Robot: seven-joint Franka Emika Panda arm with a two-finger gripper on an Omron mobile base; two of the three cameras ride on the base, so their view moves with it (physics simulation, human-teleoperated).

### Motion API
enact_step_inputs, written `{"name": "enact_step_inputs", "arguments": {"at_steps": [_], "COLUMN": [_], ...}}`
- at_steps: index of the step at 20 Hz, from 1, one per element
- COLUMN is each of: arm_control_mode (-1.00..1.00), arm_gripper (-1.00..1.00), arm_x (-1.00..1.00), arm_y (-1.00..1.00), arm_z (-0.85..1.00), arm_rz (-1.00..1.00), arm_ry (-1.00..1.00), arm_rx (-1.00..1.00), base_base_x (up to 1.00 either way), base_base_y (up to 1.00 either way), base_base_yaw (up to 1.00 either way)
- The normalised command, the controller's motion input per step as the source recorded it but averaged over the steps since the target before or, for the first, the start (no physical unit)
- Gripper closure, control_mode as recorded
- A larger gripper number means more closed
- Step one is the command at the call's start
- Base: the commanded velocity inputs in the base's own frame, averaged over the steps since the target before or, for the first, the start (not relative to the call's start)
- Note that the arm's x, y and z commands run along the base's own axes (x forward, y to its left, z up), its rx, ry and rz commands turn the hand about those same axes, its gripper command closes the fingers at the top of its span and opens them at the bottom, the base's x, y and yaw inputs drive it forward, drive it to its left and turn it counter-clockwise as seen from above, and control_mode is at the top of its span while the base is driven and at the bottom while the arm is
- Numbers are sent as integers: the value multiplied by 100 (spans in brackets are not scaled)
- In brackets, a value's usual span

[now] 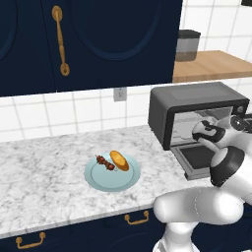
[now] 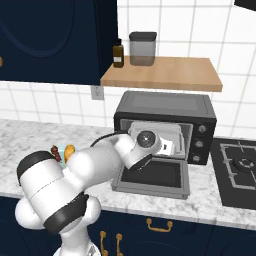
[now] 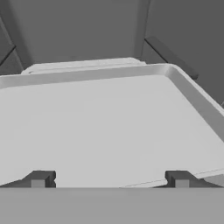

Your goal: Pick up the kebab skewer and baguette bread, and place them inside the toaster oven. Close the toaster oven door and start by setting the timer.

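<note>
On blue plate (image 1: 98, 183), kebab skewer (image 1: 105, 163), baguette bread (image 1: 119, 160), side by side.

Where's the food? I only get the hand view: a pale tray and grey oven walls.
Observer: On the round pale blue plate, left of the oven. The dark red kebab skewer lies beside the golden baguette bread.
Operator: Door?
Observer: The dark grey toaster oven door lies dropped flat open, with the arm reaching over it.
Operator: Timer knobs?
Observer: The dark knobs run down the right of the boxy toaster oven front.
</note>
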Motion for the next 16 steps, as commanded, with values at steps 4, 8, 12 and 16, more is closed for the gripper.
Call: {"name": "enact_step_inputs", "arguments": {"at_steps": [4,8,12,16], "arm_control_mode": [-100,-100,-100,-100], "arm_gripper": [-100,-100,-100,-100], "arm_x": [-61,-68,-74,-78], "arm_y": [-9,-11,-12,-13], "arm_z": [-64,-67,-70,-70], "arm_rz": [5,6,6,5], "arm_ry": [19,14,11,11], "arm_rx": [0,-2,-1,-1], "base_base_x": [0,0,0,0], "base_base_y": [0,0,0,0], "base_base_yaw": [0,0,0,0]}}
